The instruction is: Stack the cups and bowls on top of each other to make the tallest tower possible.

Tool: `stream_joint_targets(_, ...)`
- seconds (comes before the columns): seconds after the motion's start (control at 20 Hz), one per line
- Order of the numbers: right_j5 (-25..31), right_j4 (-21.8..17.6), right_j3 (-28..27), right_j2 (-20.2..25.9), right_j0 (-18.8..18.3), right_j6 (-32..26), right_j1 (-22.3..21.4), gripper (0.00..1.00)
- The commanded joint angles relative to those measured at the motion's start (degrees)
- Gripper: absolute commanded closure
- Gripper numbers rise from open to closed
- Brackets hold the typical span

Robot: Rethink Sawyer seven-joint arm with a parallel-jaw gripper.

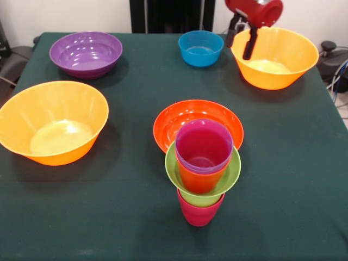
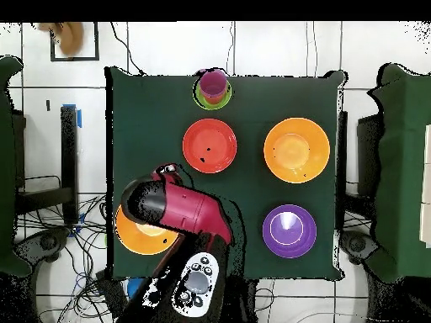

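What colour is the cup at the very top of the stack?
Purple. The top cup sits nested in an orange-red one; the front view shows it best.

Even, fairly bright indoor light falls from above. On the dark green tablecloth (image 1: 109, 217) each vessel casts only a soft, diffuse shadow close to its base, most evident beside the near orange bowl (image 1: 53, 120) and the purple bowl (image 1: 86, 53). Broad pale highlights lie inside both orange bowls, the far orange bowl (image 1: 274, 57) included, and faint ringed sheen marks the purple one. The stack of cups (image 1: 202, 171) nearest the front camera is reasonably crisp, with a glossy rim on its top cup. In the overhead view the white floor (image 2: 278, 42) appears strongly overexposed, while the red bowl (image 2: 210, 145) looks flat and saturated.
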Motion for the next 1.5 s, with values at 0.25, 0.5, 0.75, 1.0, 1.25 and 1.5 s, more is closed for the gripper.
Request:
stream_joint_targets(0.25, -2.08, 0.57, 4.65, 2.41, -2.51, 8.14, 2.65, 0.00)
stream_joint_targets(0.5, -3.52, -1.93, 6.95, 2.28, -4.63, 5.32, 1.61, 0.00)
stream_joint_targets(0.75, -5.48, -4.09, 10.70, 3.39, -8.13, 2.42, -0.38, 0.00)
stream_joint_targets(1.0, -9.65, -4.97, 14.76, 6.23, -11.12, 2.35, -0.69, 0.00)
stream_joint_targets(1.25, -12.46, -6.71, 16.26, 6.98, -11.56, 2.70, 0.17, 0.00)
stream_joint_targets(1.5, -15.15, -7.50, 17.02, 8.52, -12.43, 3.45, 1.41, 0.00)
